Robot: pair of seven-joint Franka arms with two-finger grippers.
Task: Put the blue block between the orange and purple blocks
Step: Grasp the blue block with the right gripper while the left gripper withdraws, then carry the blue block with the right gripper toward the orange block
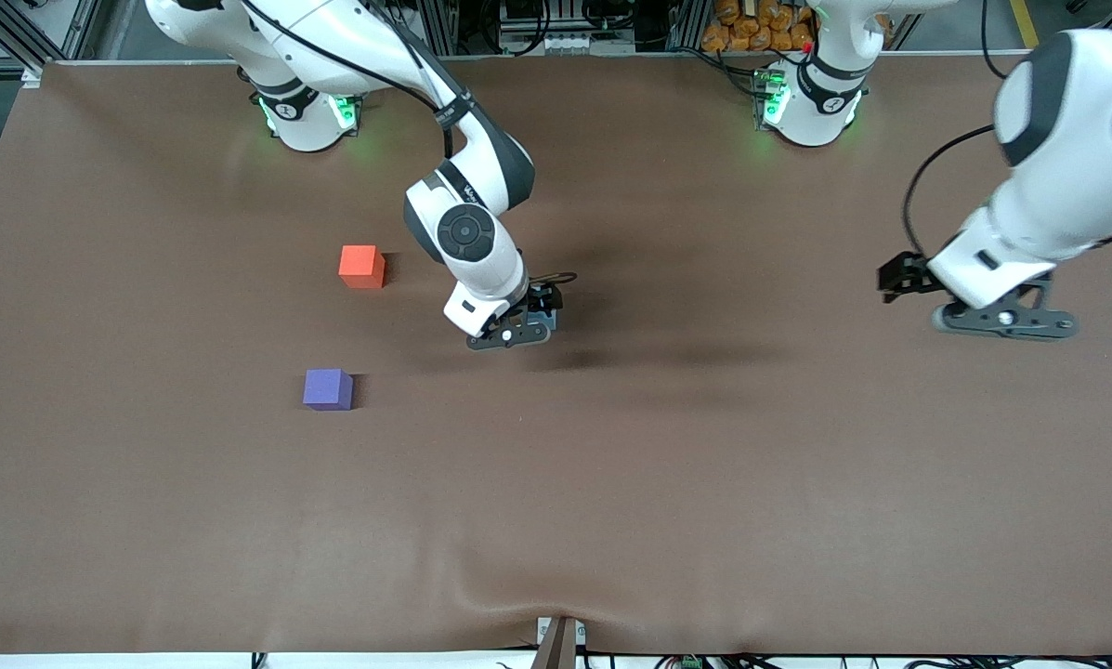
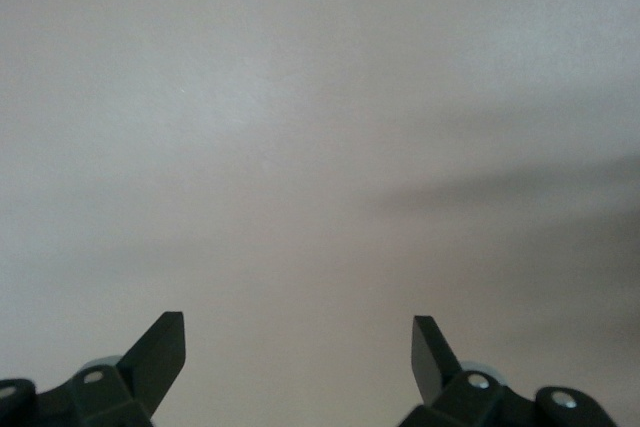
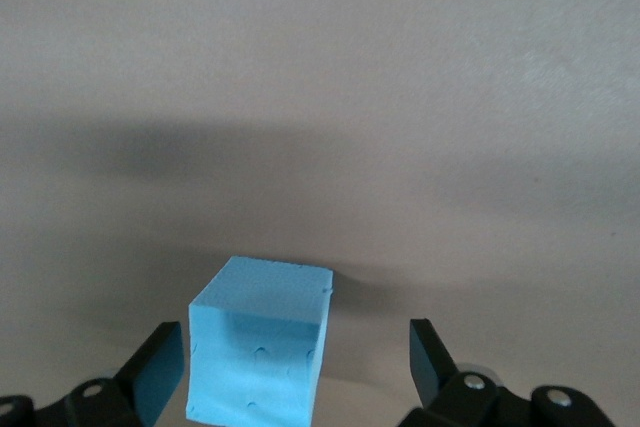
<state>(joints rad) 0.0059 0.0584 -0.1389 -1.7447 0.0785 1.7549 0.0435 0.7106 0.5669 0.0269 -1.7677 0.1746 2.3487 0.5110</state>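
Right wrist view: your right gripper (image 3: 298,372) stands spread above the blue block (image 3: 262,345), not yet pinching.
Centre the block on the table (image 1: 704,465) before closing; orange block (image 1: 361,266) and purple block (image 1: 327,388) wait nearby. The left gripper (image 2: 298,367) waits, spread.

A sky-blue block (image 3: 260,347), an orange-red block (image 1: 361,266) and a violet-purple block (image 1: 327,388) on plain brown cloth (image 1: 704,483).
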